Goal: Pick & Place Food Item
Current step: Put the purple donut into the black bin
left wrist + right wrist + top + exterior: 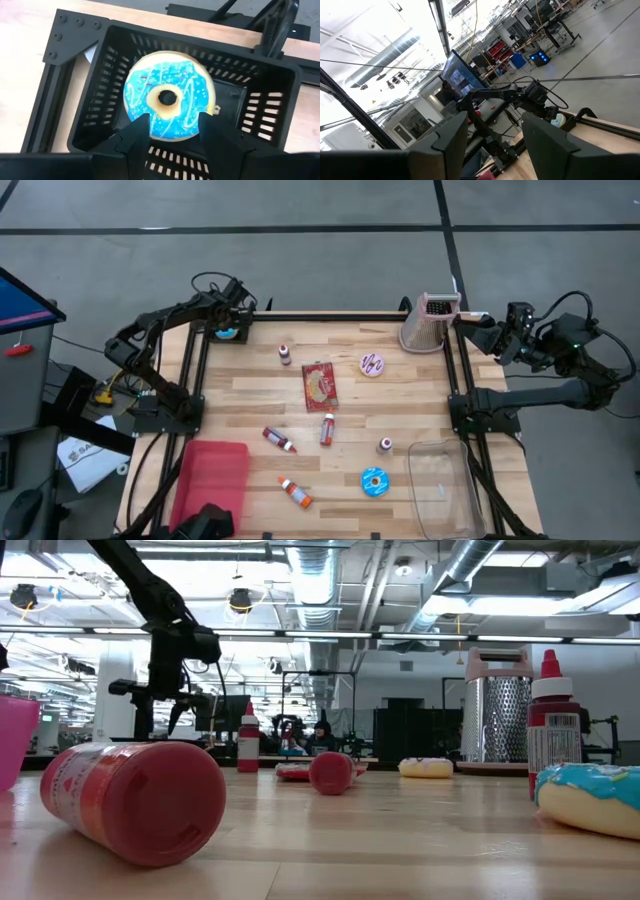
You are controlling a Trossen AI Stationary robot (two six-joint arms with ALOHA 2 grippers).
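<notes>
A doughnut with blue icing (170, 95) lies inside a black slatted basket (260, 110) that stands at the table's far left corner (232, 332). My left gripper (175, 125) points steeply down into the basket and is part open above the doughnut. My right gripper (495, 145) is held high off the table's far right side (485, 328), pointing about level toward the left arm, open with nothing between its fingers. My left gripper holds nothing between its two fingers, which are apart over the part of the doughnut nearest the wrist. The fingers slant down from above. The doughnut rests unheld inside the basket with its iced face toward the wrist camera; whether it touches the basket floor is hidden.
On the wooden table lie a second blue doughnut (375, 481), a pink doughnut (372, 364), a red packet (320, 385) and several small bottles (279, 440). A metal grater (430, 323) stands far right, a clear tub (440, 485) near right, a red bin (210, 480) near left.
</notes>
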